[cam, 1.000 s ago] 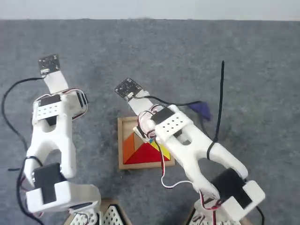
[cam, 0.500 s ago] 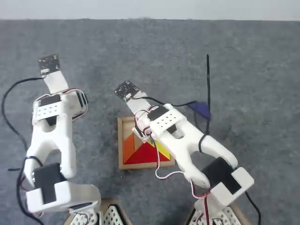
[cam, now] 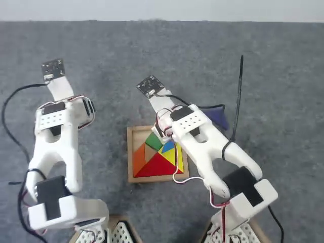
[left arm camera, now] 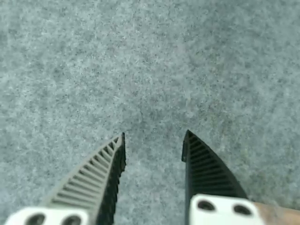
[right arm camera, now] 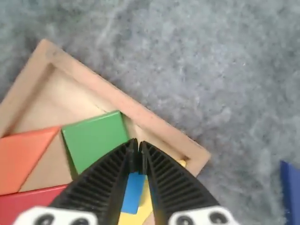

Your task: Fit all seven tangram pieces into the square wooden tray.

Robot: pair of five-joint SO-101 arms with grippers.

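Right wrist view: shut jaws low over a part-filled tray

The right gripper [right arm camera: 137, 143], jaws pressed together on nothing, hangs at the corner of the green square [right arm camera: 93, 138] inside the wooden tray [right arm camera: 131, 105], with a light blue piece [right arm camera: 133, 192] under it. A sideways nudge could, I judge, skew the square or ride it up the rim. A dark blue piece [right arm camera: 291, 187] lies out on the carpet [left arm camera: 140, 56], to the right of the tray.

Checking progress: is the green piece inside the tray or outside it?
Inside: the green piece lies within the wooden rim of the tray, beside the orange piece.
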